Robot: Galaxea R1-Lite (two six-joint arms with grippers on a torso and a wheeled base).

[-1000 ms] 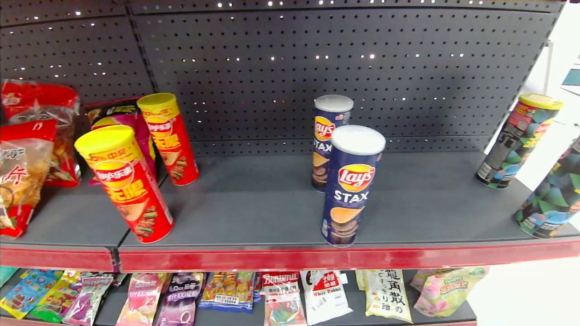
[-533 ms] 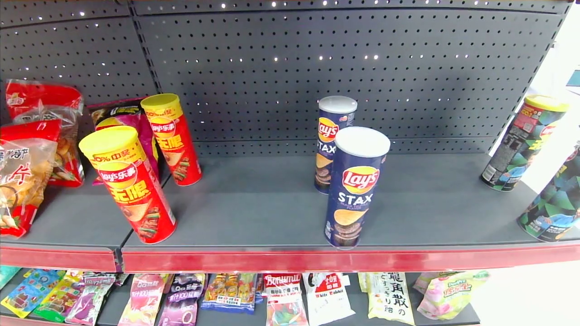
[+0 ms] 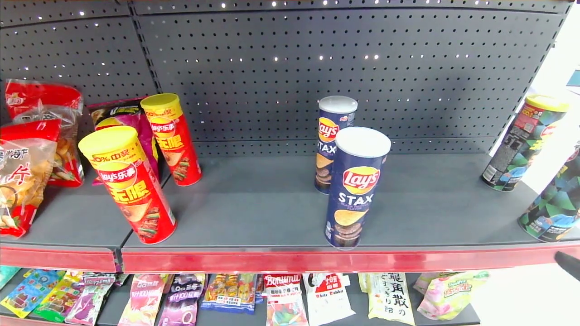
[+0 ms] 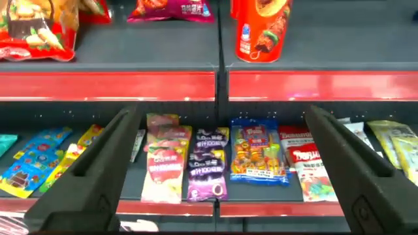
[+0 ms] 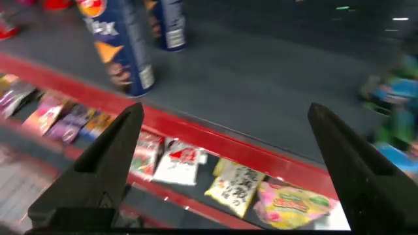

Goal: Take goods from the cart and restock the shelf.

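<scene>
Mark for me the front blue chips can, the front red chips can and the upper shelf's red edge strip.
front blue chips can point(image 3: 355, 190), head view, on the label at mid-body.
front red chips can point(image 3: 129, 186), head view, on the label at mid-body.
red edge strip point(image 3: 272, 261), head view, on its front face.

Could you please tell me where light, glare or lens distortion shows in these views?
Head view: light pricks through the pegboard holes, the background at far right is washed out white, the red shelf edge bows and the front red can leans left. Left wrist view: even light, faint sheen on that edge.
</scene>
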